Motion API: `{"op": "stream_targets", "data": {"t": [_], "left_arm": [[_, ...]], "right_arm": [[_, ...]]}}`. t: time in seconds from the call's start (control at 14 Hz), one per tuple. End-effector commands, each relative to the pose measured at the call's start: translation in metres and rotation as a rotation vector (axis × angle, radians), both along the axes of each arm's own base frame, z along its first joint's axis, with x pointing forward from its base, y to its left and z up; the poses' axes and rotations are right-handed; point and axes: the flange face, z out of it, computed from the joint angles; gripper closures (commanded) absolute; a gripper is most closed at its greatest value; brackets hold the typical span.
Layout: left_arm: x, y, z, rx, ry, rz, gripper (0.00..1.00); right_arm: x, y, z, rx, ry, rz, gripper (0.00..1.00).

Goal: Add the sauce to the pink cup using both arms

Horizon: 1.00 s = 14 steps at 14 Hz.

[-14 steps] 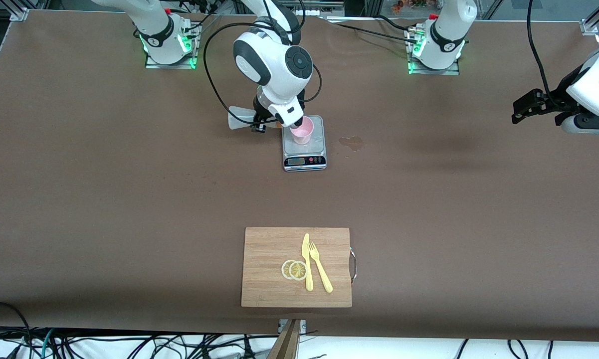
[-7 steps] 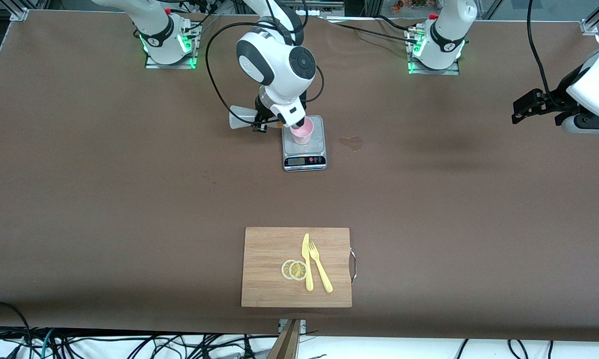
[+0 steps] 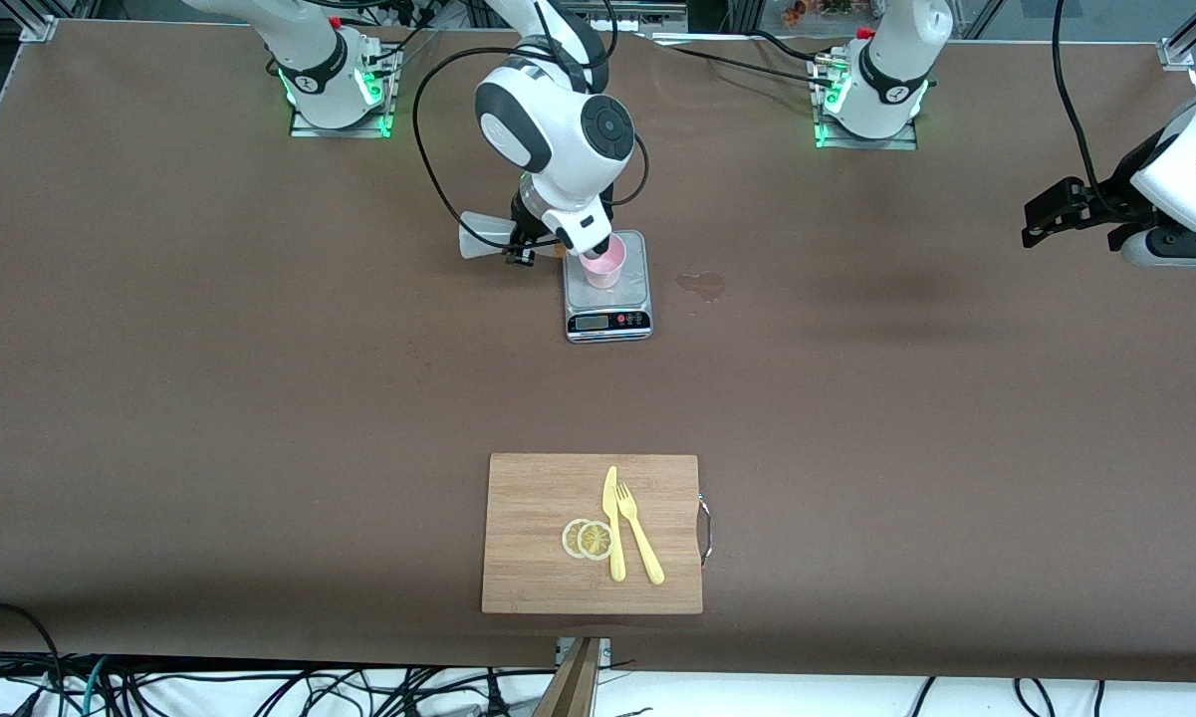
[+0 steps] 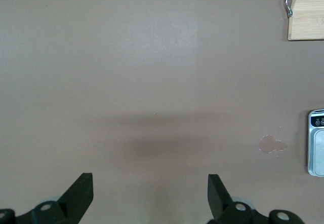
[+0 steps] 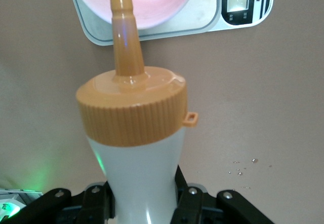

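While you read this entry, start at the right gripper (image 5: 144, 203) and work outward.

Item 1, the sauce (image 5: 132, 133): clamped between the right gripper's fingers low on its whitish body, tipped over, orange cap and nozzle pointing at the pink cup (image 3: 602, 261). In the front view its pale base juts out sideways from under the right wrist.

Item 2, pink cup: directly off the nozzle tip, standing on the grey scale (image 3: 608, 299). The nozzle sits over the cup's rim in the right wrist view.

Item 3, change: over the last second the right arm's wrist has moved slightly away from its own base and turned a little, while the cup and scale have kept their places. You may judge this as the pour under way or being adjusted, not finished.

Item 4, a wet stain (image 3: 702, 285) on the table just beside the scale, toward the left arm's end.

Item 5, the cutting board (image 3: 593, 533), well apart from the gripper, carrying two lemon slices (image 3: 588, 539), a yellow knife (image 3: 613, 526) and a yellow fork (image 3: 639, 533).

Item 6, the left gripper (image 3: 1041, 217): farthest off, fingers spread wide, holding nothing, waiting over bare table.

Item 7, not readable: whether sauce is leaving the nozzle, how much lies in the cup, the scale's display, and the right fingertips, which the bottle hides.
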Motion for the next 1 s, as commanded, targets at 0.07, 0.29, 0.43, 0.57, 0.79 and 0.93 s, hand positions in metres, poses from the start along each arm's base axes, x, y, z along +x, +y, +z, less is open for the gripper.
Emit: {"op": "stream_targets", "data": {"t": [0.07, 0.29, 0.43, 0.57, 0.79, 0.93], "left_arm": [[0.001, 0.004, 0.006, 0.031, 0.001, -0.021, 0.0], [0.001, 0.004, 0.006, 0.031, 0.001, -0.021, 0.0], [0.001, 0.004, 0.007, 0.031, 0.0, -0.019, 0.0], [0.001, 0.004, 0.006, 0.031, 0.001, -0.019, 0.0], [0.001, 0.004, 0.006, 0.031, 0.003, -0.019, 0.0], [0.001, 0.004, 0.006, 0.031, 0.001, -0.019, 0.0]], "right_arm": [[0.003, 0.003, 0.007, -0.02, -0.017, -0.001, 0.57], [0.008, 0.001, 0.007, -0.015, -0.02, 0.003, 0.57], [0.008, 0.001, 0.007, -0.016, -0.023, 0.007, 0.57], [0.01, 0.0, 0.007, -0.016, -0.024, 0.006, 0.57], [0.012, -0.001, 0.008, -0.011, -0.022, 0.017, 0.57], [0.018, -0.005, 0.009, -0.006, -0.018, 0.027, 0.57]]}}
